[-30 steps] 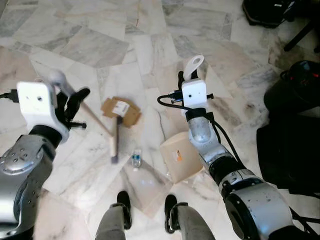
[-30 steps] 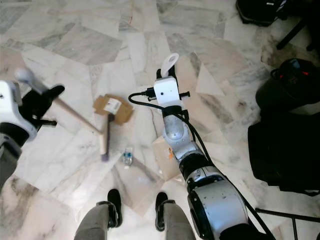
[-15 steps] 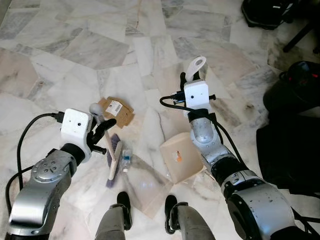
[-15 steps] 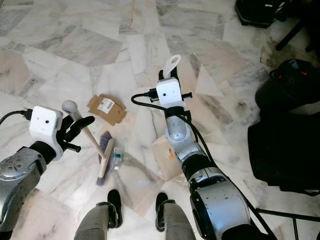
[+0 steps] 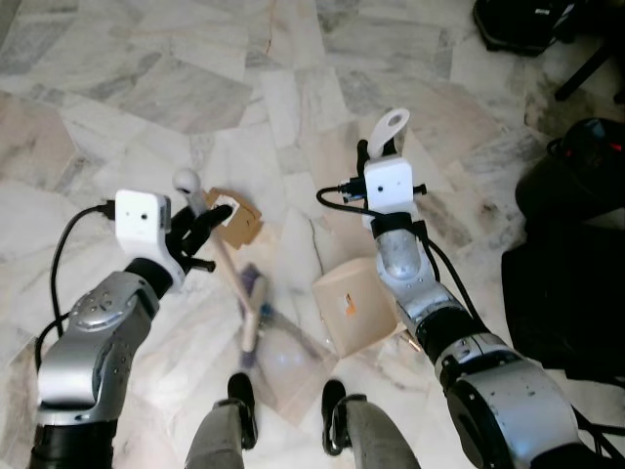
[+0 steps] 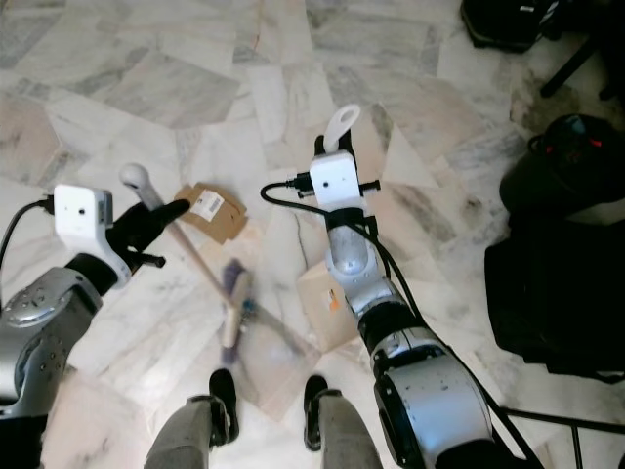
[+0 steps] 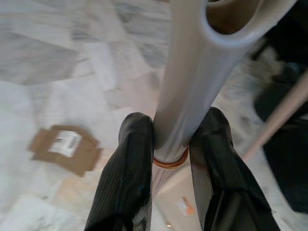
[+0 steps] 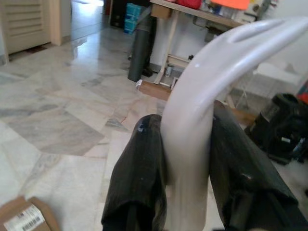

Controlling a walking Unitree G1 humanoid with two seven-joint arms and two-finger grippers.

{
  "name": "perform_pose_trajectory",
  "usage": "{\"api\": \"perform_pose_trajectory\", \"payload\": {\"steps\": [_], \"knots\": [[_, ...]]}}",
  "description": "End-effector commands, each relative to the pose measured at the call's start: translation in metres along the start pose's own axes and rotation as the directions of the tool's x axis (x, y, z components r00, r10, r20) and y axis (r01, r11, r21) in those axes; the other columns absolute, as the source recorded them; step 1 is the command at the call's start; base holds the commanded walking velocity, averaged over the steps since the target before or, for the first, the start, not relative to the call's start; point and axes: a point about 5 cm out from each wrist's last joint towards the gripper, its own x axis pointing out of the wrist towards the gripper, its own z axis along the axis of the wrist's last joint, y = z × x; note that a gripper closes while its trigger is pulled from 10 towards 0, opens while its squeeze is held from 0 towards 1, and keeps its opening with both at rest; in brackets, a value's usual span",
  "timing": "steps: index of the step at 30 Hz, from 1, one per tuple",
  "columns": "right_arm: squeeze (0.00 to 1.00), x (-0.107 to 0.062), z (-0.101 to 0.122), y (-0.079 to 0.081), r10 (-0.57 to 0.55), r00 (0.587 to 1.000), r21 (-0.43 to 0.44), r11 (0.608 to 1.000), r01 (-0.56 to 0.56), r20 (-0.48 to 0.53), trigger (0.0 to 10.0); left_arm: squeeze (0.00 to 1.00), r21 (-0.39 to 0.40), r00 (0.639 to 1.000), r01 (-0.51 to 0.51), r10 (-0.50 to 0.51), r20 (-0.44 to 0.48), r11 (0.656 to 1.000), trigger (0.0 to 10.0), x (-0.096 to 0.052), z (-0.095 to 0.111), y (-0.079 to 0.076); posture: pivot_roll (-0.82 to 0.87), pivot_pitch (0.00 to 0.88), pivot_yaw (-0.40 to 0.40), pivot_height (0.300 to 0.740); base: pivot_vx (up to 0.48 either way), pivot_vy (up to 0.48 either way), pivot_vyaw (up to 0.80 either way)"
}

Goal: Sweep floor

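My left gripper (image 5: 200, 231) is shut on the grey top of a wooden broom handle (image 5: 227, 264), which it holds at a slant over the marble floor. The broom's purple-bristled head (image 5: 252, 315) is motion-blurred near my feet, and a small clear bottle (image 6: 250, 309) lies beside it. My right gripper (image 5: 379, 149) is shut on the white looped dustpan handle (image 5: 391, 125). The tan dustpan (image 5: 354, 308) rests on the floor just right of the broom head. In the left wrist view both fingers (image 7: 129, 159) squeeze the grey tube (image 7: 192, 72). The right wrist view has the gripper (image 8: 185, 120) clamped on the curved handle (image 8: 211, 62).
A flattened cardboard piece (image 5: 234, 217) lies on the floor beyond the broom. Black bags (image 5: 566, 293) and dark gear (image 5: 527, 24) stand along the right and far right. My two feet (image 5: 239, 401) are at the bottom. Marble floor (image 5: 146, 88) stretches ahead and to the left.
The left arm dropped and pulled the broom in, then swung its head right, toward the dustpan, pushing the bottle along. The right arm and dustpan held still.
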Motion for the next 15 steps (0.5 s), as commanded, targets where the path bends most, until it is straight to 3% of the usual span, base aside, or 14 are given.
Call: {"api": "perform_pose_trajectory", "payload": {"steps": [1, 4, 7, 11, 15], "knots": [[0.00, -0.009, -0.015, 0.005, 0.045, 0.997, -0.112, 0.992, -0.051, -0.061, 10.0, 0.00, -0.076, 0.994, 0.090, -0.094, -0.056, 0.993, 10.0, 0.002, -0.015, -0.011, 0.04, 0.518, -0.102, 0.740, 0.000, 0.000, 0.00], [0.00, -0.005, -0.008, 0.007, 0.060, 0.998, -0.171, 0.983, -0.063, -0.027, 10.0, 0.00, -0.097, 0.991, 0.114, -0.120, -0.053, 0.989, 10.0, 0.005, -0.013, -0.015, 0.04, 0.519, -0.102, 0.740, 0.000, 0.000, 0.00], [0.00, 0.000, -0.002, 0.010, 0.067, 0.997, -0.162, 0.984, -0.070, -0.025, 10.0, 0.00, -0.169, 0.991, 0.130, -0.132, -0.001, 0.977, 10.0, 0.011, -0.004, -0.020, 0.04, 0.515, -0.103, 0.740, 0.000, 0.000, 0.00], [0.00, 0.001, -0.003, 0.010, 0.051, 0.998, -0.148, 0.987, -0.058, -0.047, 10.0, 0.00, -0.339, 0.984, 0.132, -0.082, 0.159, 0.932, 10.0, 0.020, 0.019, -0.024, 0.04, 0.510, -0.104, 0.740, 0.000, 0.000, 0.00], [0.00, -0.001, -0.006, 0.012, 0.046, 0.996, -0.120, 0.991, -0.055, -0.078, 10.0, 0.00, -0.429, 0.970, 0.107, 0.000, 0.241, 0.897, 10.0, 0.024, 0.032, -0.024, 0.04, 0.506, -0.105, 0.740, 0.000, 0.000, 0.00]]}}
